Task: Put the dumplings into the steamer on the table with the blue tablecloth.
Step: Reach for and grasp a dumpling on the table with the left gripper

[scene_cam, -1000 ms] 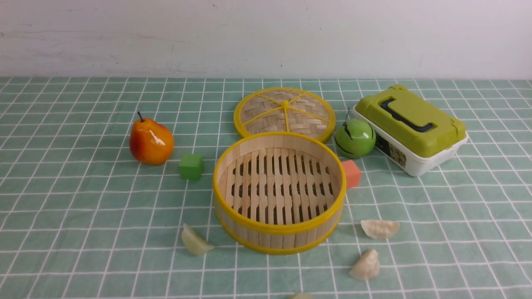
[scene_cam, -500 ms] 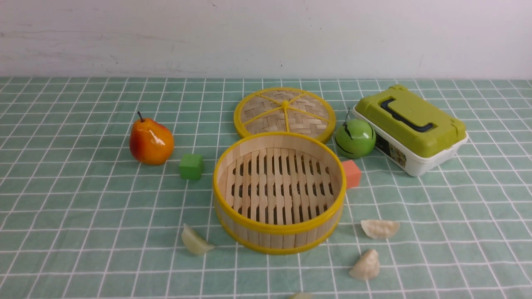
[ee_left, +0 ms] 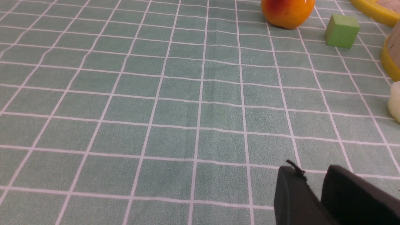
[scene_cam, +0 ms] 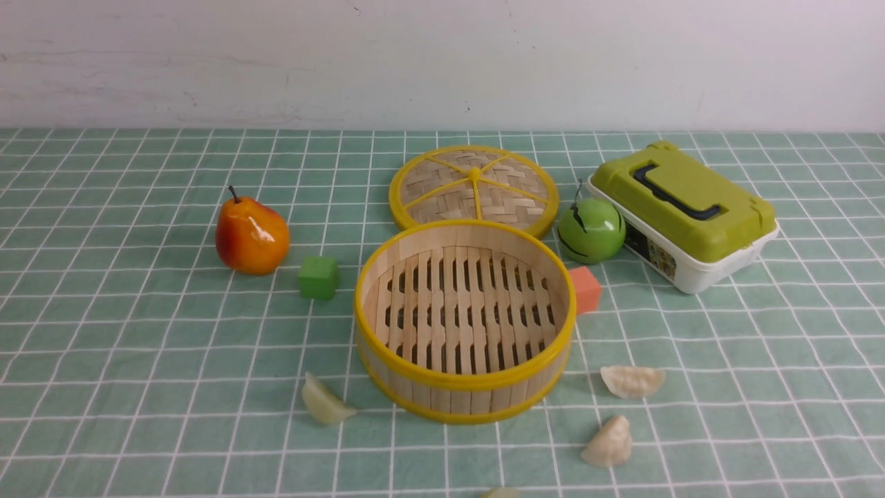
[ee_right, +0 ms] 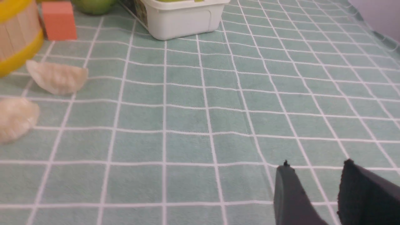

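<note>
Though one steamer (scene_cam: 464,395) stands open, four dumplings (scene_cam: 632,380) lie outside it.

This looks like a staged test set rather than a real kitchen. A desk (scene_cam: 104,346) under a teal grid cloth (scene_cam: 760,360) meets a bare white wall (scene_cam: 442,62). Spaced apart on it are a glossy pear (scene_cam: 251,235), a green apple (scene_cam: 591,230), a green cube (scene_cam: 319,277) and a bamboo steamer (scene_cam: 463,379).
</note>
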Robot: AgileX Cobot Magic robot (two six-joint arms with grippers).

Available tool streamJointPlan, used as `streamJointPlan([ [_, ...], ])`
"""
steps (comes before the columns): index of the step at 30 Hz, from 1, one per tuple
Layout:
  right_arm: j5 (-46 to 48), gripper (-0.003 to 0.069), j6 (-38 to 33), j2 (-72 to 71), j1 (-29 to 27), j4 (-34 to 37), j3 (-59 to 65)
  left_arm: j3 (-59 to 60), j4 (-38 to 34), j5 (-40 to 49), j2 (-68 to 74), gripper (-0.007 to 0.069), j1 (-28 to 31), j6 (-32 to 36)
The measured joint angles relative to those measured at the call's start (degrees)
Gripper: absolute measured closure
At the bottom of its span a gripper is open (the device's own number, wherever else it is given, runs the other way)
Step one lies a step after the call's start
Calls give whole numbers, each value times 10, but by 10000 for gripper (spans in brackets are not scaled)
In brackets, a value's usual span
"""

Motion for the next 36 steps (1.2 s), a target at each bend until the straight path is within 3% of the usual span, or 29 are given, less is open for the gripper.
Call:
streamJointPlan([
  [13,-12,419,70,0,0,58,2,0,0,-3,0,481,0,0],
  [16,-14,419,169,0,0,143,2,1,-52,-47,0,481,0,-20],
  [18,-14,419,234,0,0,206,2,1,-115,-90,0,481,0,-60],
  [21,-15,419,351,0,0,324,4,1,-276,-162,0,479,0,-170],
  [24,-19,419,411,0,0,378,4,1,-489,-215,0,477,0,-300],
  [26,-23,419,417,0,0,377,4,1,-572,-240,0,476,0,-338],
  [30,-30,419,410,0,0,334,4,1,-700,-284,0,471,0,-332],
  [36,-37,421,301,0,0,244,1,1,-763,-299,0,468,0,-267],
])
